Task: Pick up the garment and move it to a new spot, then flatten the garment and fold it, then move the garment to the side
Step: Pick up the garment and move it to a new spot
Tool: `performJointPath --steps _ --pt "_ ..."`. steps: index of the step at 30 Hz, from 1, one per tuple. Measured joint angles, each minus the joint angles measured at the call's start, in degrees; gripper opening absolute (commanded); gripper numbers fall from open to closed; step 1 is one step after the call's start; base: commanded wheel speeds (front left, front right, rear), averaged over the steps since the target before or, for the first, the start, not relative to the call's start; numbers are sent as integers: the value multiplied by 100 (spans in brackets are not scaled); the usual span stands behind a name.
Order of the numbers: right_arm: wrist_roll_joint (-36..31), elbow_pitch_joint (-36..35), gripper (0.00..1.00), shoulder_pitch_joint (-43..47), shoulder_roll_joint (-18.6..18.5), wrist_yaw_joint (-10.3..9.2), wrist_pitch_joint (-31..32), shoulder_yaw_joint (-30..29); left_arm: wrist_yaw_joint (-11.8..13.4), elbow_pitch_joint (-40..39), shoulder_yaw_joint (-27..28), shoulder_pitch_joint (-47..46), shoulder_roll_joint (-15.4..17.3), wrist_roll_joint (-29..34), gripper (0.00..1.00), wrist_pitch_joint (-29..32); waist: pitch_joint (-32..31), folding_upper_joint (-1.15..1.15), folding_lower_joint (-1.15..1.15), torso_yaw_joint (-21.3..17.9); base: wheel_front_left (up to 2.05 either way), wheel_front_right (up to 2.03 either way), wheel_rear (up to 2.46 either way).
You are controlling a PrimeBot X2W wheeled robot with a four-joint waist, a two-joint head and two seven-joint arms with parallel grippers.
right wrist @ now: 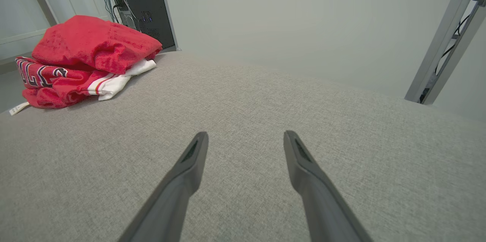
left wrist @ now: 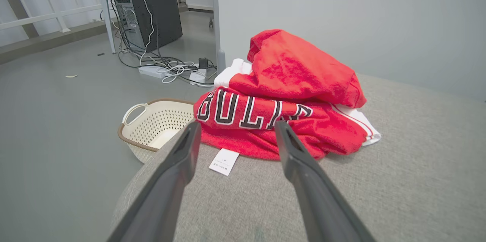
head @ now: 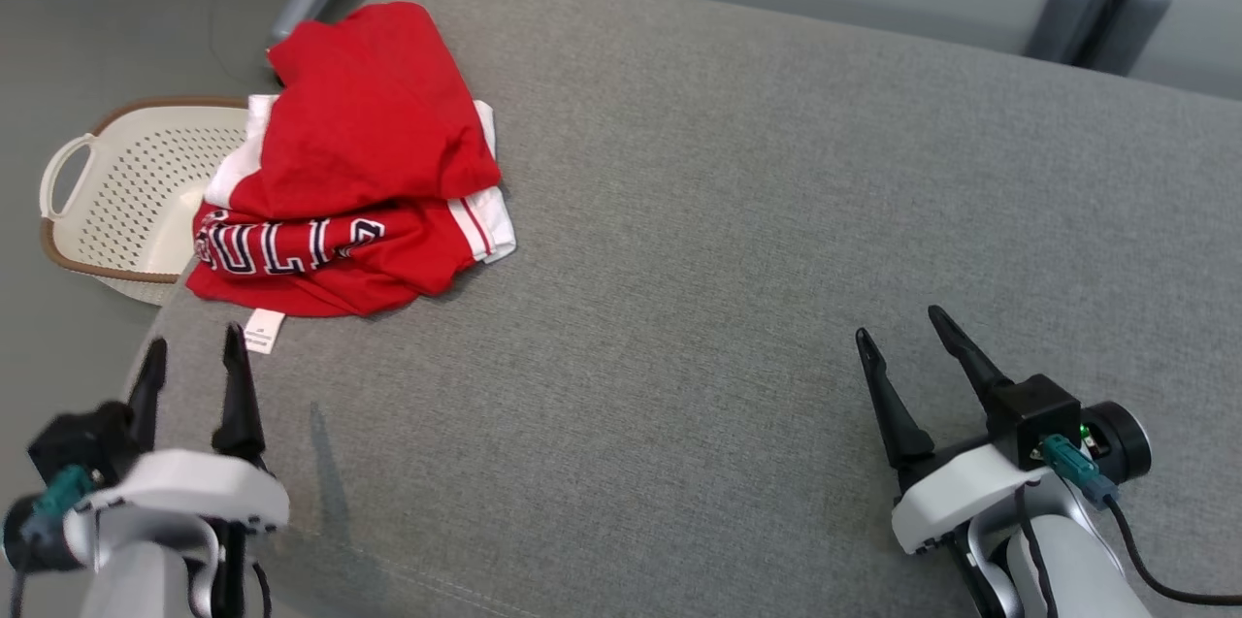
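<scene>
A loosely folded red-and-white lettered cotton garment (head: 359, 162) lies bundled at the far left corner of the grey woven-fabric cushion surface (head: 728, 259). Beside that edge, a cream perforated plastic basket (head: 126, 201) stands on the grey floor (left wrist: 45, 120). The left gripper (head: 194, 335) and the right gripper (head: 898, 322) hang spread and empty, the left just short of the garment.

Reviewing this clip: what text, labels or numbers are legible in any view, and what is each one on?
"BULL", then a letter cut off by a fold: black, white-edged letters on the red garment, clearest in the left wrist view.
White tag at the garment's near edge: printed lines too small to read.
No other text can be read.
</scene>
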Motion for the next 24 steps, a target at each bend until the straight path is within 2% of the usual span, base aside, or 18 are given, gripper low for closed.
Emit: performJointPath --steps 3,10,17,23,24 --pt "-192 -111 100 -182 -5 0 -1 -9 -76 327 47 -800 272 56 100 -1 311 0 0 -185 0 0 0" --pt "-318 -162 100 -380 -9 0 -1 37 -130 1273 33 -1903 806 92 100 -5 790 0 0 -585 0 0 0" --pt "-344 -354 100 -520 -1 0 -2 126 -154 2637 -141 -2958 1452 5 100 26 1191 0 0 -989 0 0 0" --pt "-322 -482 100 -618 14 1 -22 112 -164 3431 -314 -3455 1705 -167 100 214 1436 0 0 -1298 0 0 0" --pt "-304 -504 100 -623 18 1 -24 80 -164 3479 -390 -3522 1717 -169 80 204 1465 0 0 -1333 0 0 0"
